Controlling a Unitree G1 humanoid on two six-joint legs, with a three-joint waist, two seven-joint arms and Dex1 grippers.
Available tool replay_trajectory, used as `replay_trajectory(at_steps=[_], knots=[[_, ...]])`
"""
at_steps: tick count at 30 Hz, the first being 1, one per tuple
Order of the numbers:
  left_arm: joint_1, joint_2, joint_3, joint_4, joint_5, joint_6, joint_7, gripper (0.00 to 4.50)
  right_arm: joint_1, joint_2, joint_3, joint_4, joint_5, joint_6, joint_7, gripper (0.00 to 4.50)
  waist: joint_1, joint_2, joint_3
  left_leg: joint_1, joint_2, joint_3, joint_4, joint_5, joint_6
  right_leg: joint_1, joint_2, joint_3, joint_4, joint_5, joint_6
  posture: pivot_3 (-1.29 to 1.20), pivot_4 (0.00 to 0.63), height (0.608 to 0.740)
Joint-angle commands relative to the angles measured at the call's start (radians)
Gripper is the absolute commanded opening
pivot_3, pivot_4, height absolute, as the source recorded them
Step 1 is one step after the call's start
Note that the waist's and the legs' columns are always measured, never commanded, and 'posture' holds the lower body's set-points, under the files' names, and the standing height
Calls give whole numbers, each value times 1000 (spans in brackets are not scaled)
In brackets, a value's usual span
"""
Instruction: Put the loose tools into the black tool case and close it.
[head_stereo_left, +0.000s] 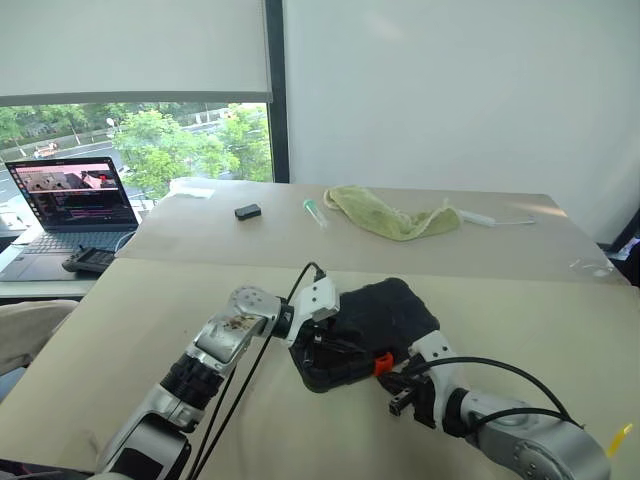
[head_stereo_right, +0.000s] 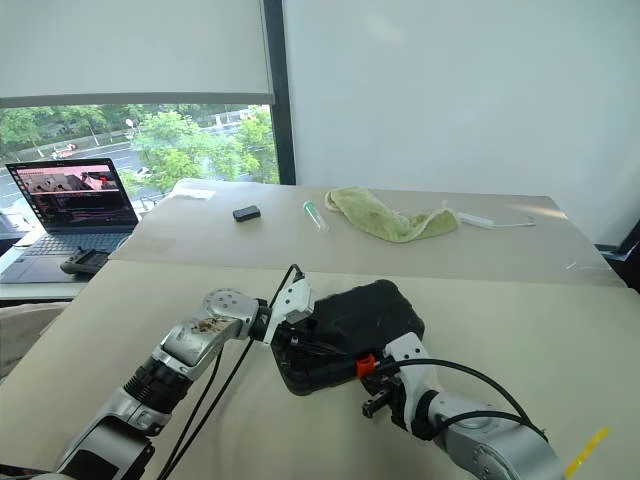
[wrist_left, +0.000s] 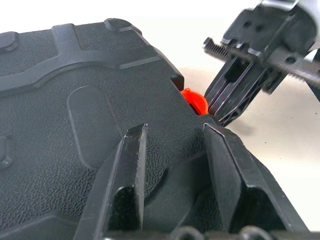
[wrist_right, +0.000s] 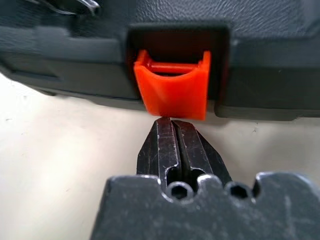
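Closed tight, the right gripper (wrist_right: 172, 131) points its paired tips at the lower edge of the orange latch (wrist_right: 171, 89), apparently to snap it home. On the black tool case (head_stereo_left: 385, 315), lid down on the table (head_stereo_left: 560, 330), the left gripper (wrist_left: 172, 145) rests with fingers spread, likely steadying it. Head views lose the latch contact (the right wrist view shows tips just below it).

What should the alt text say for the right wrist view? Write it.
The right gripper, fingers shut together, points its tips at the lower edge of the orange latch on the closed black tool case. The latch sits in a recess in the case's front edge, above the beige tabletop.
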Motion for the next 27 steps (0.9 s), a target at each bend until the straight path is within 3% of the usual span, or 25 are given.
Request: replay_trajectory(at_steps=[1,5,8,9,12,17,18,22,27], knots=[[59,16,-63,38,62,30,10,1916,-45,7,-13,-18,-18,-70,15,32,0,0,0,0,0,0,0,0,0,0,0,0,0,0,0,0,150,740],[75,18,-47,29,63,18,29,1916,-36,-7,-3,-17,-40,-106,47,32,0,0,0,-1,0,0,0,0,0,-1,0,0,0,0,0,0,150,740],[94,-13,46,24,26,-59,95,1916,33,-54,-21,-72,-55,-159,93,32,0,0,0,-1,0,0,0,0,0,-2,0,0,0,0,0,0,150,740],[99,-35,119,-2,-42,-30,119,1916,96,-80,-51,-103,-57,-205,132,304,2,1,0,-2,0,0,-1,0,0,-2,-1,0,0,0,0,0,150,740],[126,-55,270,-103,-186,62,163,2571,236,-68,-180,-178,-14,-312,183,1049,4,0,1,-5,0,0,-1,0,0,-6,-1,0,0,-1,1,0,150,740],[255,28,412,-299,-301,166,205,4327,400,-48,-389,-263,59,-461,282,2801,-4,0,3,-11,0,-1,-1,0,0,-11,-1,0,1,0,1,0,150,740],[276,44,428,-327,-314,175,209,4500,422,-52,-416,-264,61,-481,300,3100,-2,0,3,-11,0,-1,-1,0,0,-11,-1,-1,0,0,1,0,150,740],[442,138,549,-458,-374,216,234,4500,558,-72,-608,-249,105,-574,425,4473,2,0,4,-10,0,-1,-1,-1,1,-11,-3,-1,0,-1,1,0,150,740],[645,254,661,-535,-396,223,218,4500,722,-57,-849,-223,180,-677,572,4473,5,1,4,-9,1,-1,-2,-1,1,-9,-4,-1,0,-1,0,0,150,740]])
